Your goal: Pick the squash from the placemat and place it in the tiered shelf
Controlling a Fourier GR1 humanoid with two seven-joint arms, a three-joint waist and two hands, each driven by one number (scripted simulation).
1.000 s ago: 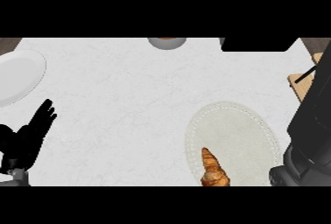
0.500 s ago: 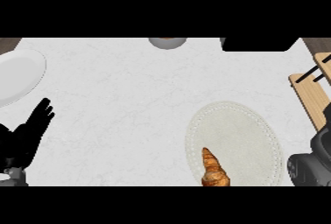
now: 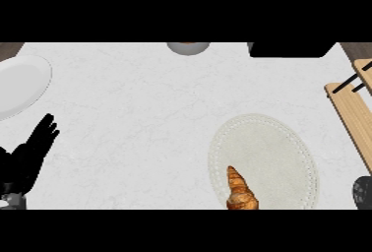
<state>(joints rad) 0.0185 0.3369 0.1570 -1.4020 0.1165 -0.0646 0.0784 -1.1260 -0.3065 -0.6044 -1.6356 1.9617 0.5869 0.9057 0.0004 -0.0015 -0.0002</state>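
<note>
Head view — squash on placemat, left hand at left, fingers straight, tiered shelf at right.

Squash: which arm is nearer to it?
Right. The right arm shows at the right edge, level with the squash, just past the placemat; the left hand rests open at the far left edge.

Smooth white marbled counter, pale textured placemat, light wooden tiered shelf, smooth white plate

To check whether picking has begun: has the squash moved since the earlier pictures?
No. The squash still lies on the placemat's lower left part, unchanged.
</note>
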